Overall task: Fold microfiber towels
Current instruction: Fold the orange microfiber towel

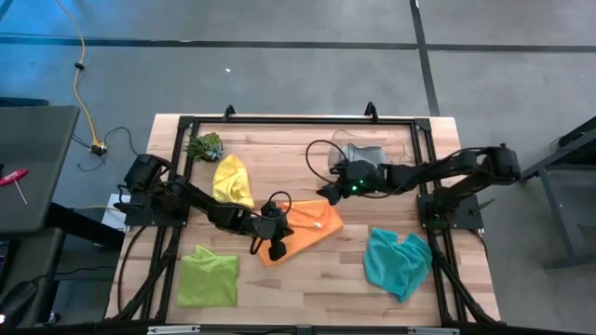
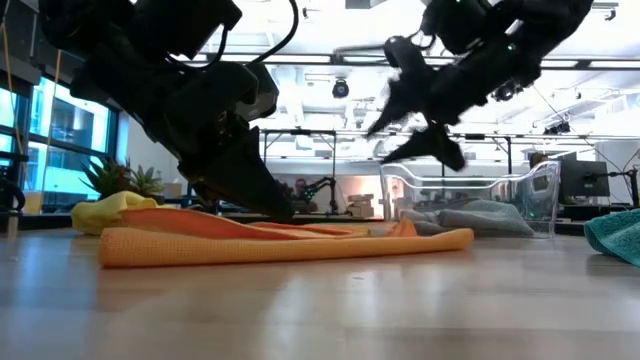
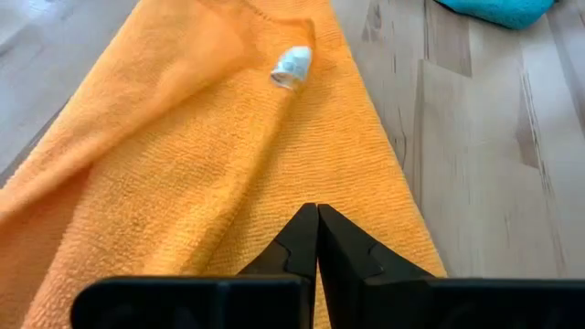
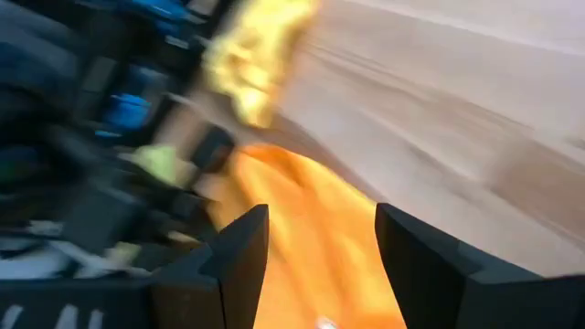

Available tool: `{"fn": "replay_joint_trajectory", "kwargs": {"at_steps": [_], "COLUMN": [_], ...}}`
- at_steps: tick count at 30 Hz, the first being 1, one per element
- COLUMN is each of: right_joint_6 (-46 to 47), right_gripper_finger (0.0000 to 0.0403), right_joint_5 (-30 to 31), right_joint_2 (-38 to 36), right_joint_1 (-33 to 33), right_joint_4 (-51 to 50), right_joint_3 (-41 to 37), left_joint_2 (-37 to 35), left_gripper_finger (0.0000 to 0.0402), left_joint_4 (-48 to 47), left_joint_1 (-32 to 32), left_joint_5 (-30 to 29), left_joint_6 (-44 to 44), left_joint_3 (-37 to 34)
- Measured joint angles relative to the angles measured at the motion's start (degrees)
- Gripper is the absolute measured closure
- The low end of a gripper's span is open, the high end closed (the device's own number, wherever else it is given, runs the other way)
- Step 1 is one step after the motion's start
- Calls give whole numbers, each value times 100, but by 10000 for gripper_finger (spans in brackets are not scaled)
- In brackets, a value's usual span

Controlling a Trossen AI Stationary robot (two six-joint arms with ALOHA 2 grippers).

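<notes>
The orange towel (image 1: 303, 231) lies folded and flat at the table's middle, a white tag (image 3: 292, 66) on its top. My left gripper (image 1: 277, 249) is shut, its tips down on the towel's near left end. My right gripper (image 1: 326, 193) hangs open above the towel's far end (image 2: 430, 236) and touches nothing. The yellow towel (image 1: 233, 180) lies crumpled at the far left, the lime green towel (image 1: 207, 275) at the near left, the teal towel (image 1: 398, 261) at the near right. A grey towel (image 2: 480, 217) lies in the clear bin (image 1: 365, 152). My left gripper presses its shut fingertips (image 3: 306, 239) down on the orange towel's top layer near its near left end (image 3: 265, 196). The fingers slant down from the table's left. The towel lies flat on the table under them. Whether any cloth is caught between the tips, I cannot tell.
A small green spiky plant (image 1: 205, 145) stands at the far left corner. A black frame (image 1: 298, 121) runs around the table's edges. Bare wood shows between the orange and teal towels (image 1: 349, 256).
</notes>
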Motion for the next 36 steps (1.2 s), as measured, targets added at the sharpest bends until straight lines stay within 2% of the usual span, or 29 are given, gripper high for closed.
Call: {"fn": "replay_joint_trajectory", "kwargs": {"at_steps": [4, 7, 12, 19, 23, 25, 28, 33, 36], "right_joint_6": [7, -27, -155, 659, 700, 313, -489, -2393, -2985], "right_gripper_finger": [210, 210, 211, 242, 294, 329, 387, 396, 400], "right_joint_5": [297, 570, 297, 124, 277, 259, 243, 206, 5], "right_joint_2": [-280, -526, -697, 18, 445, 528, 518, 609, 801], "right_joint_1": [-44, -2, 236, 1177, 1295, 1212, 1090, 1044, 994], "right_joint_4": [-908, -1171, -1207, -1145, -1191, -1243, -1504, -2357, -2572], "right_joint_3": [0, 0, 0, 0, -1, 112, 455, 1147, 1273], "left_joint_2": [0, 0, 0, 0, -182, -385, -964, -2216, -2711], "left_gripper_finger": [401, 401, 401, 402, 401, 401, 401, 402, 401], "left_joint_4": [0, -2, 0, 22, 37, 15, -459, -972, -951], "left_joint_1": [0, 0, 0, 0, 7, 4, 0, -51, -294], "left_joint_5": [-2, -2, -48, -78, 440, 770, 818, 20, -648], "left_joint_6": [0, 0, 0, 0, 311, 551, 785, 589, 398], "left_joint_3": [0, 1, 0, 0, -7, 4, -7, 2, 9]}}
